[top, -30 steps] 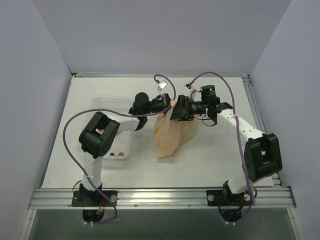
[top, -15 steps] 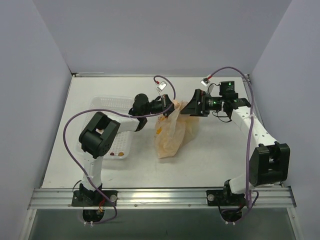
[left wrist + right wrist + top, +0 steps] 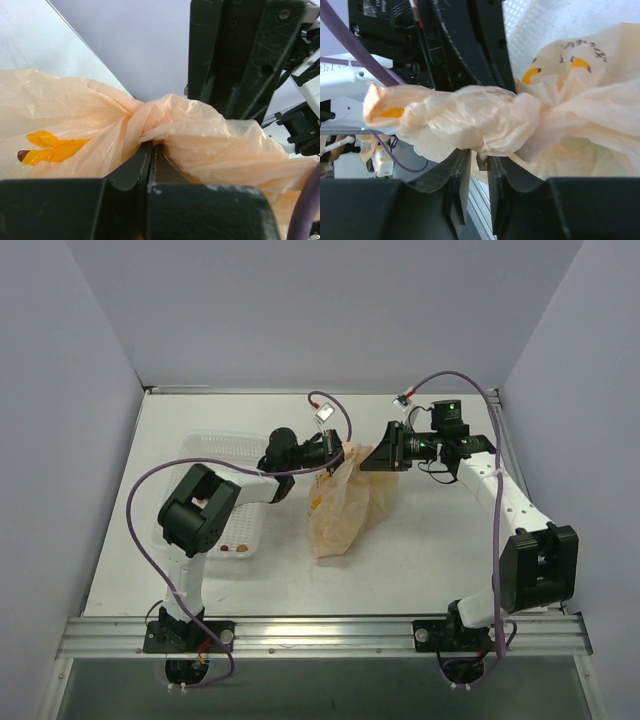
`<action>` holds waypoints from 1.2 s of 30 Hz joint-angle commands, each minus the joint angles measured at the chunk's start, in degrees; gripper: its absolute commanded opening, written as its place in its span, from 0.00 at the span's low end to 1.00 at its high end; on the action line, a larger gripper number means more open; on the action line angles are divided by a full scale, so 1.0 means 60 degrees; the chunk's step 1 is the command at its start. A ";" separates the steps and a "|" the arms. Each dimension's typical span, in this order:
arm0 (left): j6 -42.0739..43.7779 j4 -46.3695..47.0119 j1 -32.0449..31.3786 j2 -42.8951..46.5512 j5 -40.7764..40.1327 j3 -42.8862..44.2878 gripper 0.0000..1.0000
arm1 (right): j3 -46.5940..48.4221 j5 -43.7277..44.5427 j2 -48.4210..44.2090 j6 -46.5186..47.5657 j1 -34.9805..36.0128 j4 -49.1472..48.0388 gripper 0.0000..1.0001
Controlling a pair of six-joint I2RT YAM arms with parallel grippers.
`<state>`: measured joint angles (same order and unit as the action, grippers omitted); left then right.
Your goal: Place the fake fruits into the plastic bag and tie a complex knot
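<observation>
Bag [image 3: 340, 515], overhead: lies mid-table [image 3: 420, 560], just right of the mesh tray [image 3: 200, 446]; you see its top drawn up between the two grippers.
Left gripper [image 3: 333, 452], overhead: at the bag's upper left, touching the plastic.
Right gripper [image 3: 368, 458], overhead: at the bag's upper right, facing your left one, close by.
Tray, overhead: a few small dark bits [image 3: 232, 548] at its near end.
Yellow patch [image 3: 315, 502], overhead: a banana print on the plastic, not fruit.
Left wrist view: your left jaws sit together, clamped on a twisted strand of bag; a yellow banana print [image 3: 52, 150] at left; the right gripper's black body behind the twist.
Right wrist view: your right jaws stand nearly together, pinching a rolled strand of bag across their tips; the bag's bulk bunches at right, tray mesh behind.
</observation>
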<state>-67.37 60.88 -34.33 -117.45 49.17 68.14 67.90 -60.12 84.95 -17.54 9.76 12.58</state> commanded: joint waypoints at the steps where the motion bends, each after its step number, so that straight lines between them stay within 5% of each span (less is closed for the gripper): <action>1: -0.0123 0.0692 -0.0167 0.0151 0.0082 -0.0047 0.00 | 0.0578 -0.0440 0.0124 -0.0503 0.0481 -0.0909 0.19; 9: -0.0563 0.1440 -0.0241 0.0165 0.0038 -0.0517 0.00 | 0.0651 -0.0132 0.0769 -0.0490 0.0732 -0.1394 0.17; 16: -0.0636 0.1513 -0.0138 0.0180 0.0038 -0.0356 0.00 | 0.0944 0.0263 0.0199 0.0886 -0.0058 0.0670 0.55; 23: -0.0768 0.1615 -0.0109 0.0166 0.0082 -0.0282 0.00 | 0.1004 0.0658 -0.0636 0.1531 -0.0396 0.2457 0.39; 31: -0.0768 0.1645 -0.0094 0.0268 0.0184 -0.0385 0.00 | -0.0021 0.1449 -0.0843 0.1957 -0.0484 0.2534 0.26; 36: -0.0797 0.1850 -0.0094 0.0297 0.0287 -0.0648 0.00 | -0.0345 0.1655 -0.0418 0.1007 -0.0338 0.0516 0.35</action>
<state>-71.83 66.92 -34.79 -117.58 49.78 64.73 65.98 -51.55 81.28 -8.73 7.18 23.59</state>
